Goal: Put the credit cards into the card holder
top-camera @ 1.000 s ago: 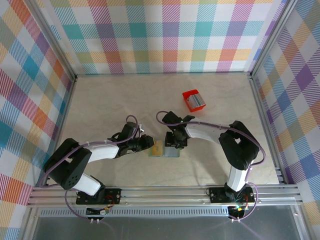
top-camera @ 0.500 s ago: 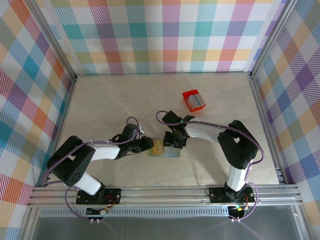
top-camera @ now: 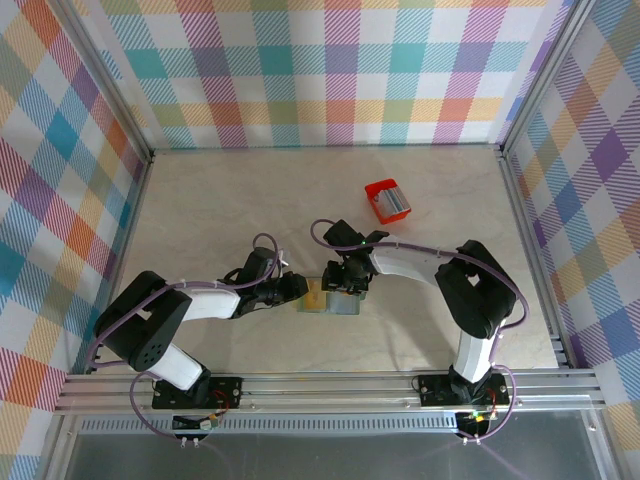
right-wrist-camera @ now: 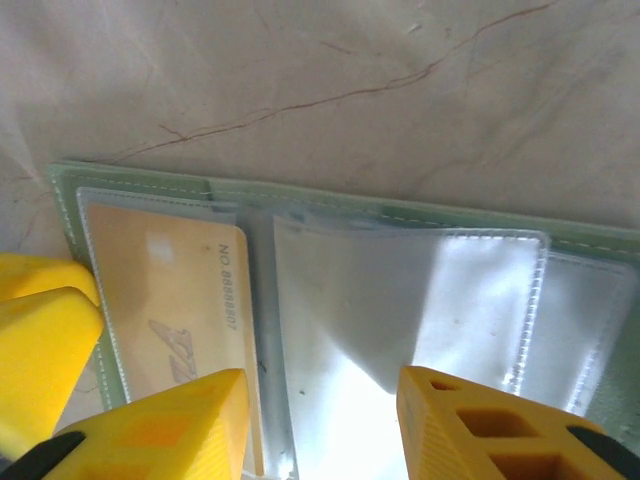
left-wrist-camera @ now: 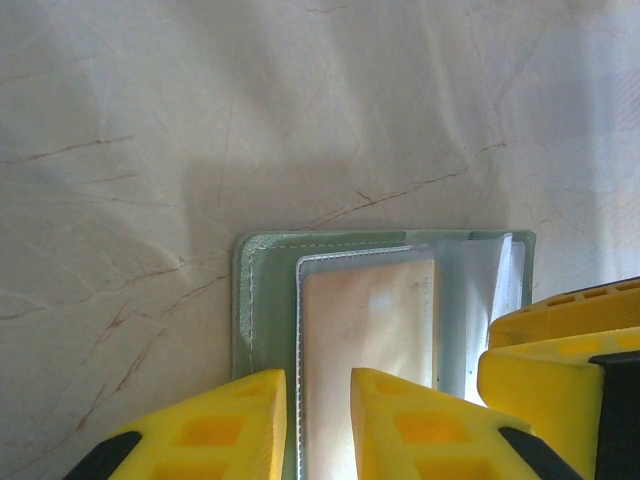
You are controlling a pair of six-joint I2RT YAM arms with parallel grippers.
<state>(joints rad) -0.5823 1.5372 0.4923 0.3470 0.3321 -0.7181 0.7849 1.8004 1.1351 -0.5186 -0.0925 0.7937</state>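
- Plaid walls (top-camera: 330, 70): you have chequered panels in many colours on three sides of the workspace.
- Table (top-camera: 230, 200): pale, marble-veined top. Everything listed below sits on it or over it.
- Right arm (top-camera: 420, 262): white and black. It reaches from its base at the near right toward the table's middle, with a purple cable looped along it.
- Left arm (top-camera: 200, 300): same build. It lies low and points right toward the same spot.
- Card holder (top-camera: 345, 305): grey-green bifold, open flat near the table's centre, just ahead of the two bases and between the two grippers. Clear pockets face up.
- Red box (top-camera: 387, 200): small, open-topped, with something grey inside. It stands well apart from the holder, further back and to the right.
- Right gripper (right-wrist-camera: 322, 385): yellow fingers, jaws spread. They straddle the clear pocket (right-wrist-camera: 400, 300) in the holder's middle. You cannot tell whether the tips touch it.
- Left gripper (left-wrist-camera: 317, 385): yellow fingers, jaws parted by a narrow gap. They sit over the holder's left border and the pocket edge beside it, not pinching the holder. You cannot tell whether they press on it.
- Credit card (right-wrist-camera: 170, 290): gold-yellow, with printed digits along one edge. It lies inside the holder's left clear pocket, between the two grippers.
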